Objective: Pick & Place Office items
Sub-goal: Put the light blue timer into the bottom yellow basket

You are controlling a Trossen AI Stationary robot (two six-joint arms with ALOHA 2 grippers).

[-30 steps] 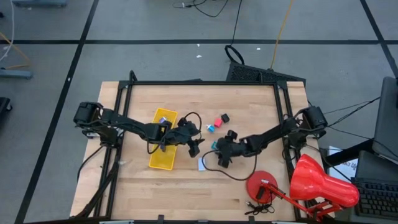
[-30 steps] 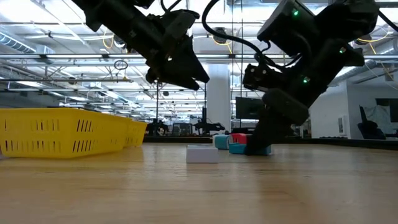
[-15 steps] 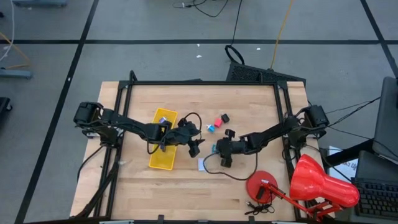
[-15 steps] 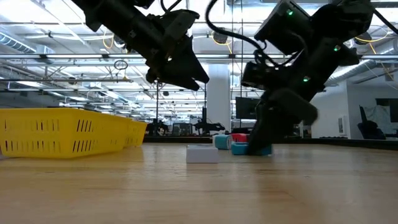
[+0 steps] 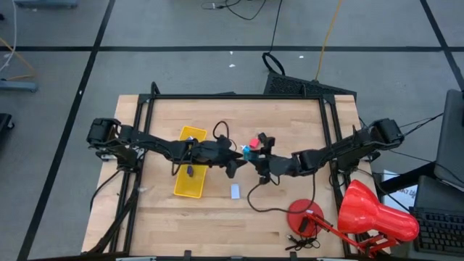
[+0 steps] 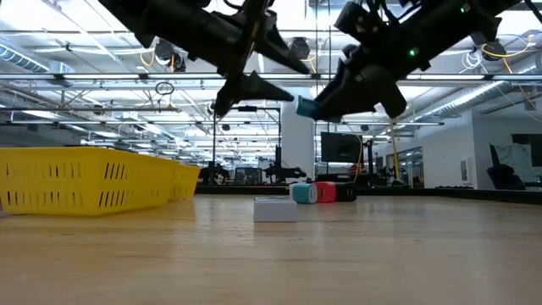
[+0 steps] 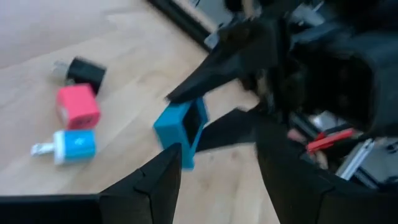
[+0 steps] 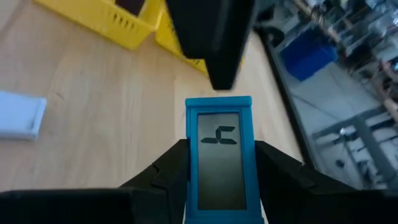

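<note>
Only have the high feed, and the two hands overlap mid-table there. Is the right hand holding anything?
Observer: Yes. In its wrist view the right hand is shut on the teal item.
Operator: On the table or in the air?
Observer: In the air. The low view shows it well above the wood, higher than the white piece lying on the table.
Operator: Does the left hand have it too?
Observer: No. The left hand is open with nothing between its fingers. The teal item sits just ahead of them.
</note>
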